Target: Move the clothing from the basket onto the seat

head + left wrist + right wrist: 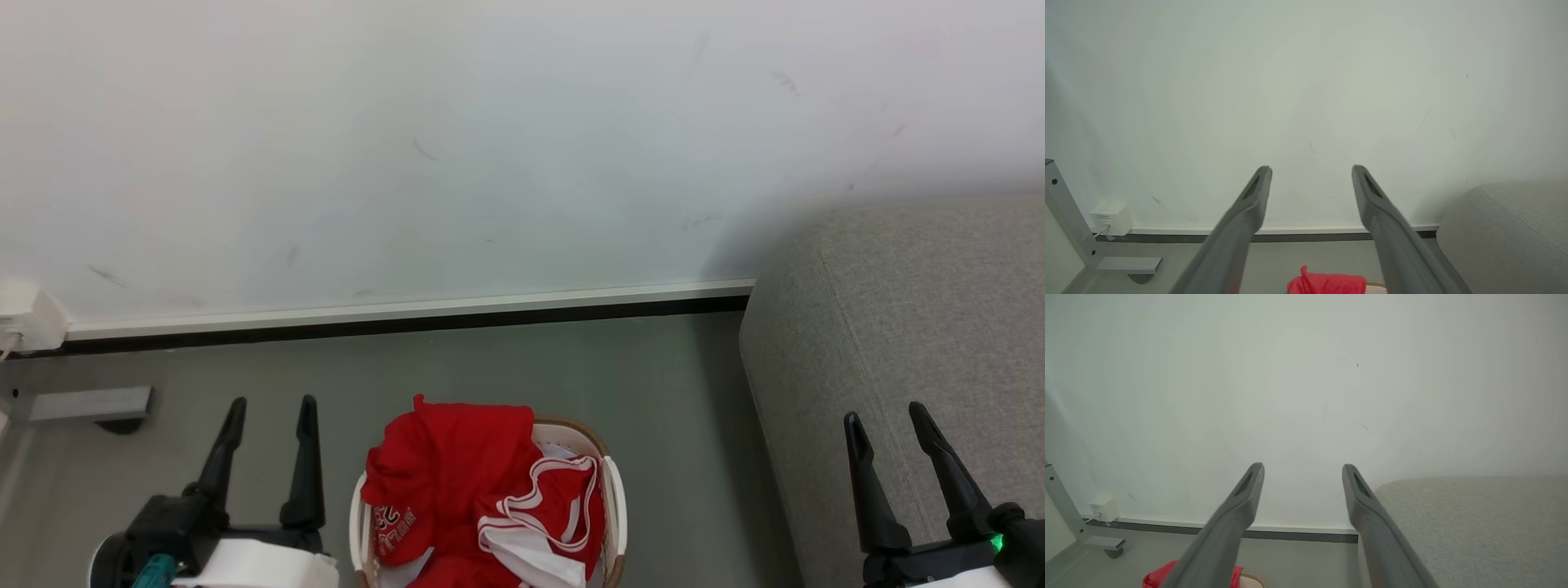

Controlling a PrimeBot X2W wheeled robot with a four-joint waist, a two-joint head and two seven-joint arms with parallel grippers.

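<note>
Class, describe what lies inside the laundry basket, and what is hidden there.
Inside the basket lie a red T-shirt with pale lettering and a red jersey with white trim. Some white liner shows. The bottom and anything beneath the clothes are covered.

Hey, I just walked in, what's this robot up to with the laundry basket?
Nothing is being handled yet. The left gripper and right gripper are both open and empty, one on either side of the basket. The red clothing lies heaped in the basket, on the floor beside the grey sofa. No garment lies on the part of the sofa in view.
</note>
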